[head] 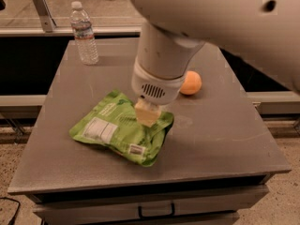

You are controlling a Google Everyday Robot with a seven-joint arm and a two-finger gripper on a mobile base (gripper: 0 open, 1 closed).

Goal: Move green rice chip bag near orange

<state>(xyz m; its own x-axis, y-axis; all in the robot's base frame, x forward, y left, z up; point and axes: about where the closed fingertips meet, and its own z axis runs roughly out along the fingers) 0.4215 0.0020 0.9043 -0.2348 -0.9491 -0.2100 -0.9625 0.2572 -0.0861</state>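
As gripper (148,118) pinches bag (115,131), orange (191,83) (right) near

The matt plastic tool (147,116) rests on the glossy, crinkled foil bag (112,131); the grey tabletop (220,130) looks smooth and dull.

Warm, rather dim light falls from above onto the flat grey bench (225,139); the background behind it lies dark. The claw (147,115), clamped on the upper edge of the bright green foil chip bag (117,130), shades it, and the creased foil glints faintly.
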